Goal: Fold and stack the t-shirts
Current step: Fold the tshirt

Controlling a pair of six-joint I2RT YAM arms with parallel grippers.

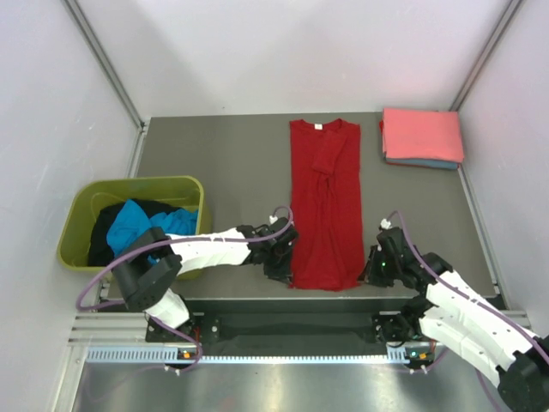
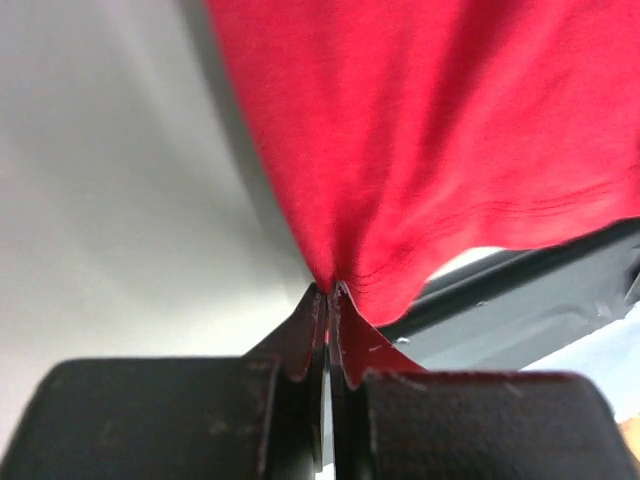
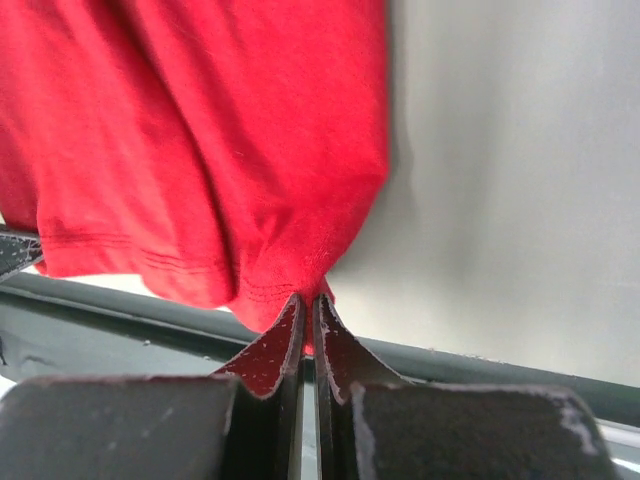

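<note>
A bright red t-shirt (image 1: 326, 202) lies lengthwise on the grey table, sides folded in, collar at the far end. My left gripper (image 1: 283, 264) is shut on its near-left hem corner (image 2: 345, 270). My right gripper (image 1: 371, 268) is shut on its near-right hem corner (image 3: 290, 285). A folded salmon-pink t-shirt (image 1: 422, 134) lies on a folded blue t-shirt (image 1: 429, 162) at the far right. Turquoise (image 1: 141, 221) and black (image 1: 107, 225) t-shirts lie crumpled in the tub.
An olive-green plastic tub (image 1: 86, 206) stands at the left beside the table. The table's near edge and a metal rail (image 1: 283, 354) run below the grippers. White walls enclose the table on three sides.
</note>
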